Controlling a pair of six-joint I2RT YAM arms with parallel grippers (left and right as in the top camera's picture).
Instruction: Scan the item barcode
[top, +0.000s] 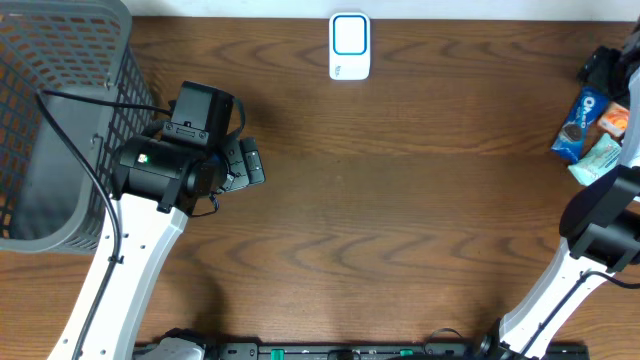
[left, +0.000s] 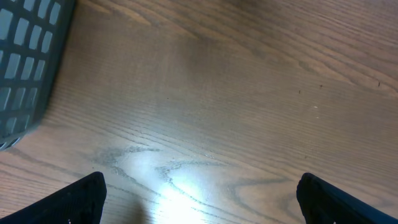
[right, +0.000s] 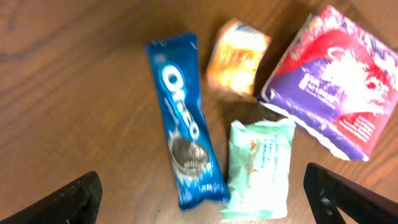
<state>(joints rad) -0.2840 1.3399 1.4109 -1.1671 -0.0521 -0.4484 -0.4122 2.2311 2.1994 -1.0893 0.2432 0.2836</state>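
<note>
Several snack items lie at the table's right edge: a blue Oreo pack (right: 184, 118) (top: 578, 124), an orange packet (right: 237, 57) (top: 614, 120), a mint-green packet (right: 258, 169) (top: 598, 158) and a purple-and-red packet (right: 336, 84). No barcode shows on any of them. My right gripper (right: 214, 196) hovers above them, open, its fingers wide on either side of the Oreo and mint packets and holding nothing. A white scanner with a blue frame (top: 349, 45) sits at the back centre. My left gripper (left: 208, 198) (top: 248, 165) is open over bare wood, left of centre.
A grey mesh basket (top: 60, 120) (left: 25, 68) stands at the far left beside the left arm, with a black cable running over its rim. The right arm's white and black links (top: 600, 225) rise along the right edge.
</note>
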